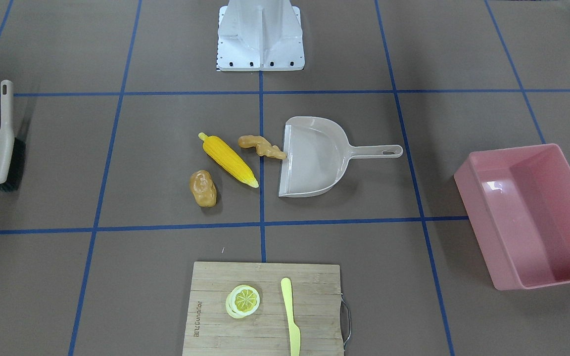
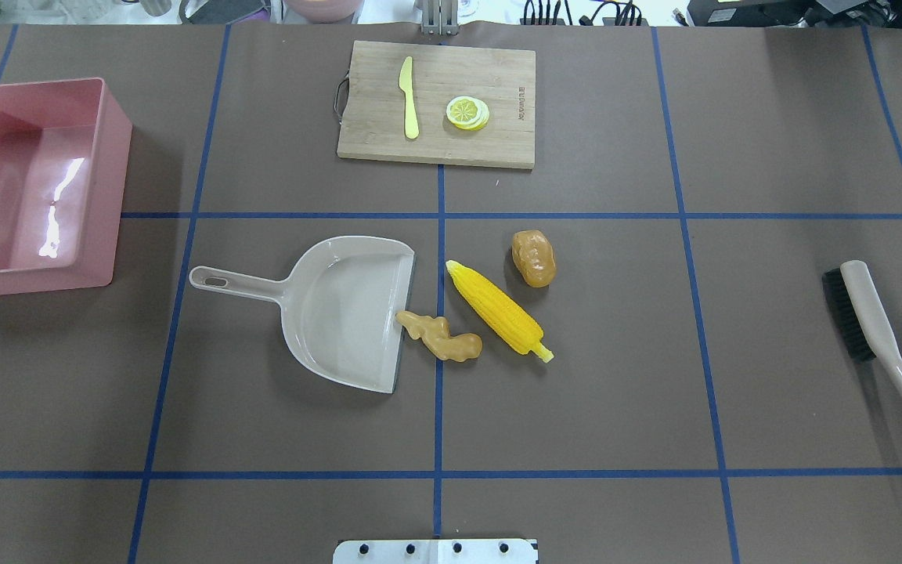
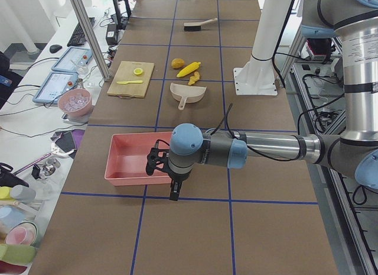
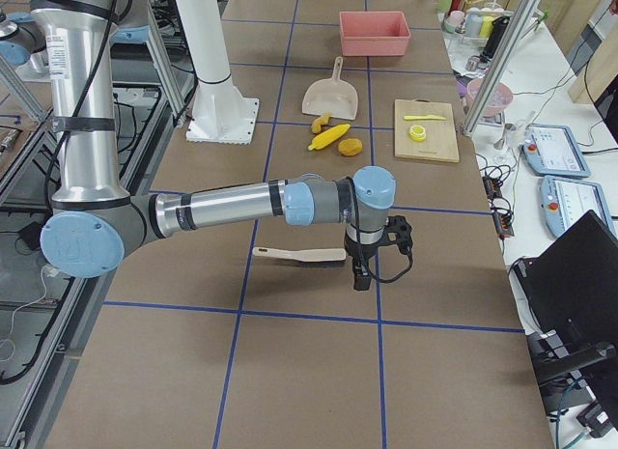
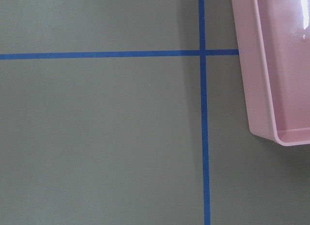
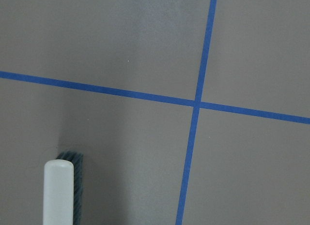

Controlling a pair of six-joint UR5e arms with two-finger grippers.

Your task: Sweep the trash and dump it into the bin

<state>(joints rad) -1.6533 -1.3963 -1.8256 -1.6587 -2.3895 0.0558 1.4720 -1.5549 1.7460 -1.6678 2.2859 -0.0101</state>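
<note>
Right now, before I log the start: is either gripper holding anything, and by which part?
Nothing is held. The brush and the dustpan lie free on the table; the left gripper and the right gripper hang clear of both.

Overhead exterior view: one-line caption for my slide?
Corn cob, ginger root and potato lie beside the dustpan; pink bin at left, brush at right.

The ginger root [image 2: 441, 337] lies at the mouth of the dustpan [image 2: 341, 313], corn cob [image 2: 498, 309] beside it, potato [image 2: 533, 257] beyond.
</note>
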